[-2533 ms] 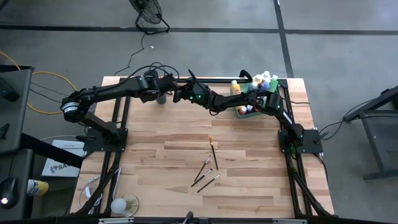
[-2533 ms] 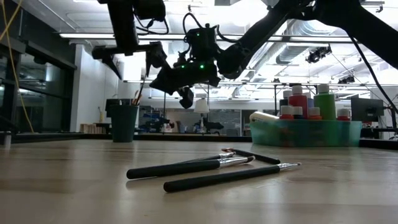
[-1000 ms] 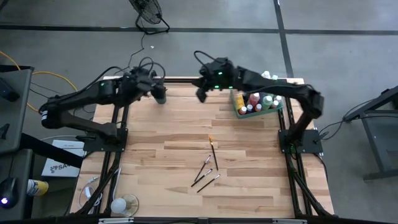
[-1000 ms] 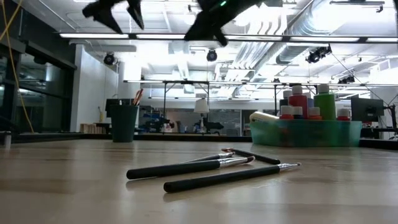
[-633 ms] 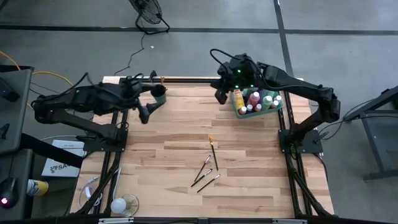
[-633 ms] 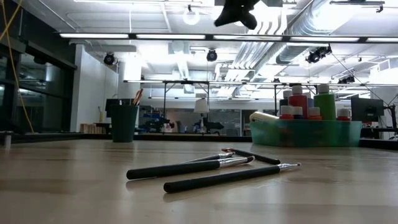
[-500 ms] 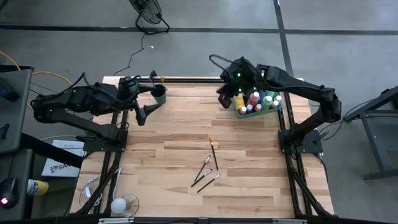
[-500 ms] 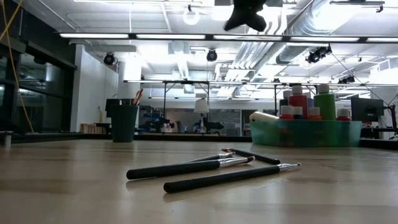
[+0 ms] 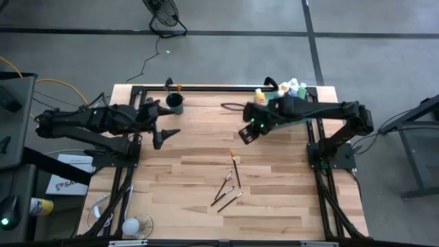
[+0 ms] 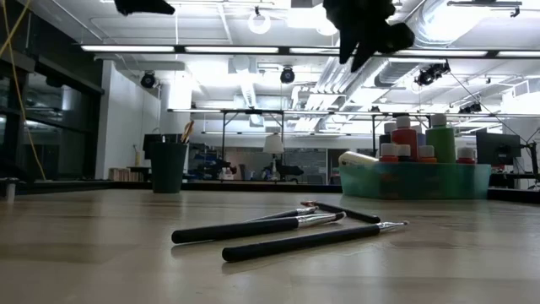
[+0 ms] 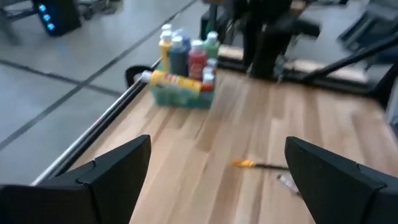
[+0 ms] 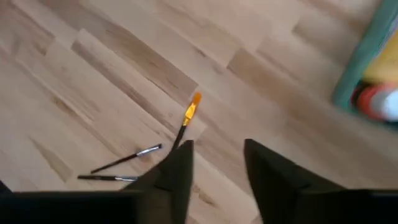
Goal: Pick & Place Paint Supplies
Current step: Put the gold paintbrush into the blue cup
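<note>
Several thin dark-handled paintbrushes (image 9: 228, 184) lie flat on the wooden table's middle; one (image 12: 188, 115) has an orange tip. Capped paint bottles (image 11: 184, 55) stand in a translucent green tray (image 10: 413, 179) at the far right, and a yellow bottle (image 11: 175, 81) lies across its top. My right gripper (image 9: 245, 133) hangs open above the table between tray and brushes, pointing steeply down, its fingers (image 12: 177, 171) empty. My left gripper (image 9: 162, 136) hovers wide open at the left, near a dark cup (image 9: 175, 103), nothing between its fingers (image 11: 118, 165).
The dark round cup (image 10: 167, 165) stands at the far left with a brush handle sticking out of it. A black frame rail (image 9: 212, 87) runs along the table's far edge. Bare wood lies around the brushes (image 10: 278, 232) and toward the near edge.
My right gripper has swung from the far edge past the tray, then toward the near edge, tipping to point steeply down above the table's middle. My left gripper has drawn back from the cup toward the near left. Brushes, tray and cup have stayed put.
</note>
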Robot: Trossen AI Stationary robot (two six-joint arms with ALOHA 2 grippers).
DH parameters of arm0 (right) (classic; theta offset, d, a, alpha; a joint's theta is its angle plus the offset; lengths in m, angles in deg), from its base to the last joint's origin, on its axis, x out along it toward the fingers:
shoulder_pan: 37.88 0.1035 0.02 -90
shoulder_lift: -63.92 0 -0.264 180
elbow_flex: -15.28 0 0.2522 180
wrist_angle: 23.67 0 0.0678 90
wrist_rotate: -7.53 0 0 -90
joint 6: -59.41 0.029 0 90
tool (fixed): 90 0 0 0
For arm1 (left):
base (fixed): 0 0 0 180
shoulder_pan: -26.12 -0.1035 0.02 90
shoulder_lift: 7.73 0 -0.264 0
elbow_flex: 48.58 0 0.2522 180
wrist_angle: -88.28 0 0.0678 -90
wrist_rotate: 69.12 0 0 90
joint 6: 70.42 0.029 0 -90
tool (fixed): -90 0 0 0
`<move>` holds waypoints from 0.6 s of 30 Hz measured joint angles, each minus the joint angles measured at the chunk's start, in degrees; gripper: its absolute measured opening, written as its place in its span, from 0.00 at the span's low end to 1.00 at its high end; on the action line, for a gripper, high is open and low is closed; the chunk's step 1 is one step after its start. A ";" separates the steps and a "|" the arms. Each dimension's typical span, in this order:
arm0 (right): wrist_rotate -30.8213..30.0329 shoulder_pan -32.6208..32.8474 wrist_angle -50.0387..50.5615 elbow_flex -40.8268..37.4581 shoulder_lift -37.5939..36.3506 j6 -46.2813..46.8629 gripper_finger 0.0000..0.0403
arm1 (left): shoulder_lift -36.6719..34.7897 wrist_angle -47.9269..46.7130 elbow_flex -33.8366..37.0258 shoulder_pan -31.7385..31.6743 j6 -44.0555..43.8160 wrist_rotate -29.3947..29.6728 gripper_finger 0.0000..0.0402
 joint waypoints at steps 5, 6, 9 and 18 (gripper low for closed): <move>-0.78 2.30 -3.44 -3.40 3.54 8.81 0.50 | -6.95 8.58 9.98 -0.02 -2.32 -3.55 0.90; -1.73 2.65 -4.82 -3.78 4.39 9.28 0.52 | -8.38 9.37 11.39 -0.02 -2.88 -4.31 0.90; -4.21 3.16 -7.75 -4.65 7.88 10.63 0.57 | -12.15 9.89 14.20 -0.02 -3.14 -6.91 0.90; 0.32 3.05 -12.50 -4.79 20.39 11.93 0.58 | -22.39 9.76 19.11 -0.02 -2.93 -9.71 0.90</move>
